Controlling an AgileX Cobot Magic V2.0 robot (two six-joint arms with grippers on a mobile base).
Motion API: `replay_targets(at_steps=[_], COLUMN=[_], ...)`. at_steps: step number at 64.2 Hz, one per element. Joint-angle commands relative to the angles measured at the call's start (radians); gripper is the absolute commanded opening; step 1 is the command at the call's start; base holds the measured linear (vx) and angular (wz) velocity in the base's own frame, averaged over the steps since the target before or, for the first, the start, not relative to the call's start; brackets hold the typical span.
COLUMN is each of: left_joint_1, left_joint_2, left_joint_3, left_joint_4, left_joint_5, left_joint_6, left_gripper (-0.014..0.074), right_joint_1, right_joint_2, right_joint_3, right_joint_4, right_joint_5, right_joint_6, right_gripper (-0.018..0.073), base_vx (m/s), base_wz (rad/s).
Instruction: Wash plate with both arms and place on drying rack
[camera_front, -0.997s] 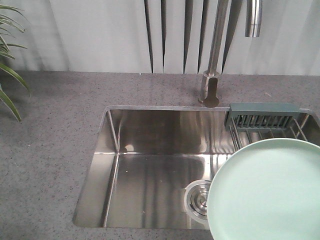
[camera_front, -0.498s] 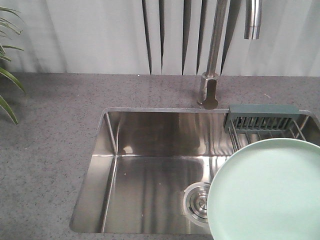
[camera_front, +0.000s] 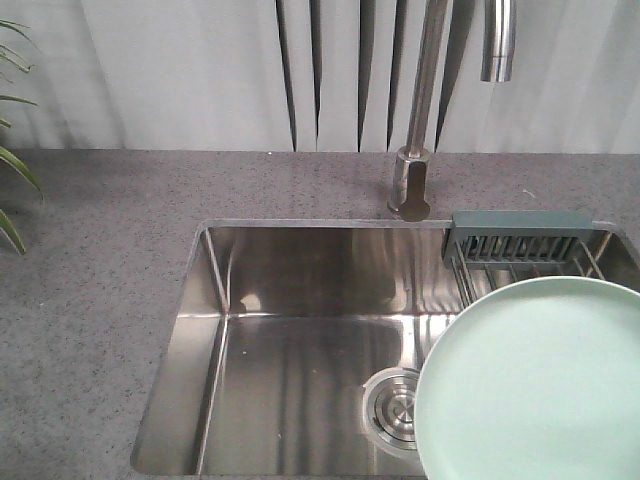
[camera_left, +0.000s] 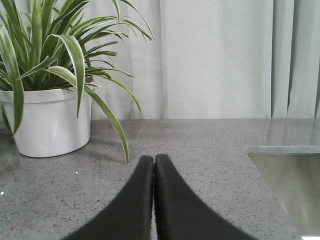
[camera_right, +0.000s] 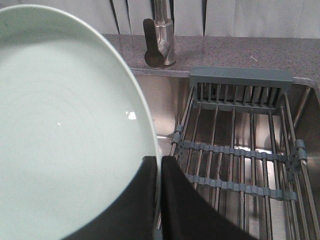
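Note:
The pale mint-green plate (camera_front: 535, 385) fills the lower right of the front view, held up over the right part of the sink (camera_front: 300, 270). In the right wrist view the plate (camera_right: 65, 125) takes up the left half, and my right gripper (camera_right: 160, 161) is shut on its rim, one black finger on each face. The drying rack (camera_right: 240, 165) of steel rods with a slotted grey-green caddy (camera_right: 241, 85) lies across the sink's right end, just right of the plate. My left gripper (camera_left: 154, 159) is shut on nothing, low over the grey counter (camera_left: 200, 145) left of the sink.
A steel faucet (camera_front: 420, 110) rises behind the sink, its spout (camera_front: 498, 40) hanging above the rack's caddy (camera_front: 520, 238). The round drain (camera_front: 395, 410) sits in the basin floor by the plate's edge. A white potted plant (camera_left: 47, 100) stands on the counter ahead of the left gripper.
The sink, faucet and counter have drifted left and slightly down in the front view, showing more of the basin. The plate keeps the same place in the frame.

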Motion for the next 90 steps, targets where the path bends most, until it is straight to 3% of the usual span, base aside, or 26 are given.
replay_targets(at_steps=[1, 90], left_joint_1=[0.001, 0.001], left_joint_2=[-0.015, -0.015], left_joint_3=[0.015, 0.015], left_joint_4=[-0.004, -0.016], left_joint_5=[-0.066, -0.083], left_joint_6=[-0.003, -0.013], left_gripper=[-0.0006, -0.0006], right_joint_1=[-0.003, -0.003], right_joint_2=[0.013, 0.013], right_joint_3=[-0.025, -0.025], right_joint_4=[-0.003, -0.003], right_joint_5=[-0.08, -0.08], right_joint_6=[-0.001, -0.001], right_gripper=[-0.0005, -0.0005], base_vx=[0.01, 0.0], base_wz=[-0.04, -0.01])
